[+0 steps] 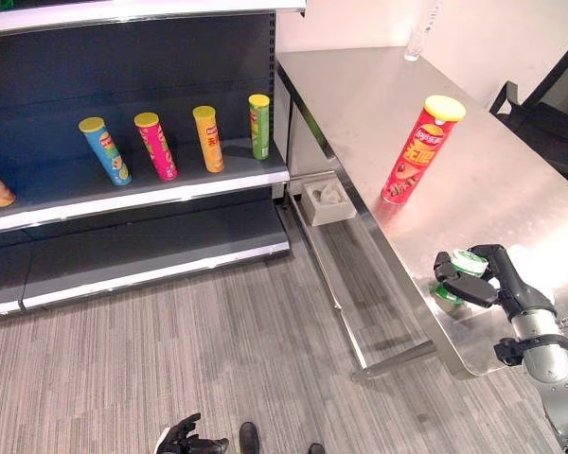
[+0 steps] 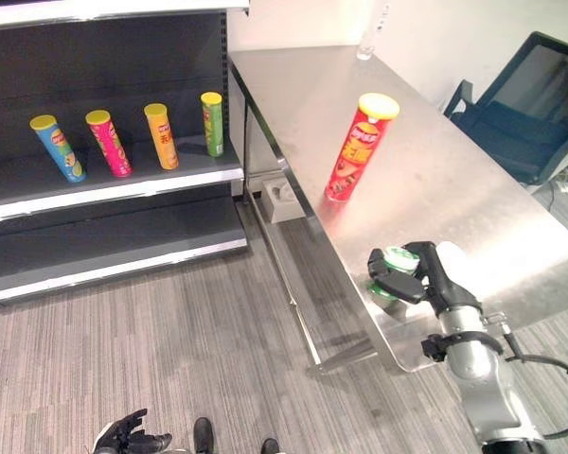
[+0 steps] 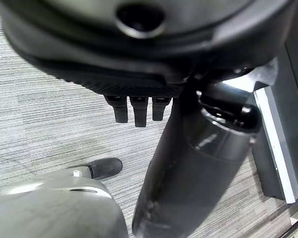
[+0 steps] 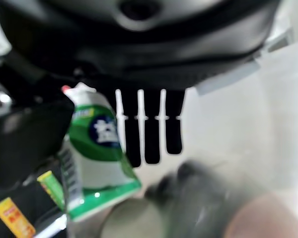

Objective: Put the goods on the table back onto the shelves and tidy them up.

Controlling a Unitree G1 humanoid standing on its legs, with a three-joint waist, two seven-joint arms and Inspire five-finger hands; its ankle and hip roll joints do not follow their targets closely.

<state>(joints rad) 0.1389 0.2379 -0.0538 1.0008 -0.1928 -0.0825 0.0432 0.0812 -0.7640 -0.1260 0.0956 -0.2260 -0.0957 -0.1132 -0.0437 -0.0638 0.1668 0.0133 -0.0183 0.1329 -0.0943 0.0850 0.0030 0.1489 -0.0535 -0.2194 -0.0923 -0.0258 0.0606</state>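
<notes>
Right hand: your right hand [image 1: 497, 279] is reaching over the near edge of the desk [image 1: 511, 180], and its fingers [image 1: 452, 268] and thumb are curling around a small green and white bottle [image 1: 466, 264], so they are gripping it.
Small bottle: in the right wrist view the green and white bottle [image 4: 97, 153] is sitting between the thumb and the row of fingers [image 4: 151, 129]. You cannot tell if its base is touching the desk or if it is lifted.
Red can: a tall red chip can [image 1: 416, 153] with a yellow lid is standing upright on the desk, well beyond the fingers of your right hand and apart from them.
Clear bottle: a clear bottle [image 1: 419, 36] is standing at the far edge of the desk, much farther from the fingers than the red can.
Shelf: the shelf [image 1: 133, 189] is standing well apart from both hands, on the left side of the desk. It is carrying a blue can [image 1: 105, 151], a pink can [image 1: 156, 146], an orange can [image 1: 207, 139] and a green can [image 1: 259, 127] in one row.
Left hand: your left hand [image 1: 187, 437] is hanging low above the grey floor [image 1: 218, 350], far from the desk. Its fingers [image 3: 134, 110] are holding nothing and are looking loosely bent, not a fist.
Chair: a dark chair [image 2: 530, 104] is standing behind the far right side of the desk.
</notes>
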